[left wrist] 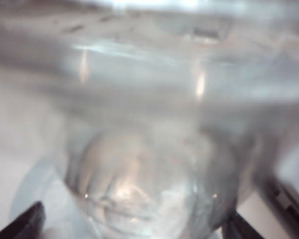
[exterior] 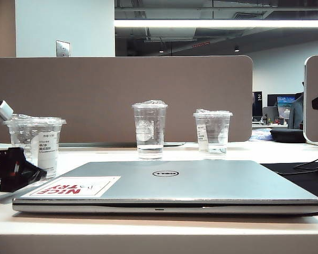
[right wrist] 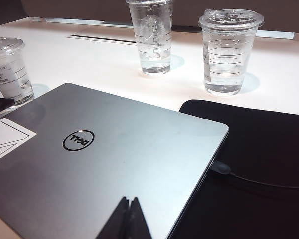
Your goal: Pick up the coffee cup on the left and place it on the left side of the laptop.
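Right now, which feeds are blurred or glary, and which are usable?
Left wrist view: badly blurred, the coffee cup fills the frame with bright streaks, and only dark tips of the open left pincer show at the corners. Exterior view: sharp, with a blown-out ceiling light strip. Right wrist view: sharp, soft sheen on the laptop; the right pincer is shut.

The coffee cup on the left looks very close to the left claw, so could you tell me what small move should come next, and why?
Probably close the left claw on the coffee cup. Its open fingers flank the cup, which fills the left wrist view. The right claw waits shut above the laptop.
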Motion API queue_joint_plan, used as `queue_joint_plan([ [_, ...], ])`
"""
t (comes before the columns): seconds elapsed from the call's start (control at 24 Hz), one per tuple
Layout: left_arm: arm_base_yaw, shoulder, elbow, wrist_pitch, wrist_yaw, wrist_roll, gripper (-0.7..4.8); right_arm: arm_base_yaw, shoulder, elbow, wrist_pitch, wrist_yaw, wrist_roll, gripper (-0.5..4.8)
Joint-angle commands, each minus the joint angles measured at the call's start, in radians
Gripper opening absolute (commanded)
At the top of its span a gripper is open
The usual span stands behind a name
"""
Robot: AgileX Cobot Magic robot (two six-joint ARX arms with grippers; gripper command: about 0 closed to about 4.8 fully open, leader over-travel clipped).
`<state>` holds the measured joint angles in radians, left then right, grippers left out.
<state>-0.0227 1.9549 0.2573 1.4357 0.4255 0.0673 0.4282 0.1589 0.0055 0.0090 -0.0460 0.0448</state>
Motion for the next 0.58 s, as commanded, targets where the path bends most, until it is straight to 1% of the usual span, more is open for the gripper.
queue_joint_plan([
  [0.04,0.000,0.006,-0.005,0.017,0.047,-0.062,4.79,0.002,0.000,-0.004,0.017,0.001,0.000,-0.05],
  [0.21,0.001,0.006,-0.006,0.017,0.053,-0.065,4.79,0.002,0.000,-0.004,0.017,0.001,0.000,-0.05],
  [0.38,0.001,0.004,-0.029,0.018,0.114,-0.076,4.79,0.000,0.000,-0.004,0.017,0.001,0.000,-0.05],
  [0.58,0.003,-0.066,-0.130,0.018,0.060,-0.041,4.79,0.000,-0.001,-0.004,0.017,0.001,0.000,-0.05],
])
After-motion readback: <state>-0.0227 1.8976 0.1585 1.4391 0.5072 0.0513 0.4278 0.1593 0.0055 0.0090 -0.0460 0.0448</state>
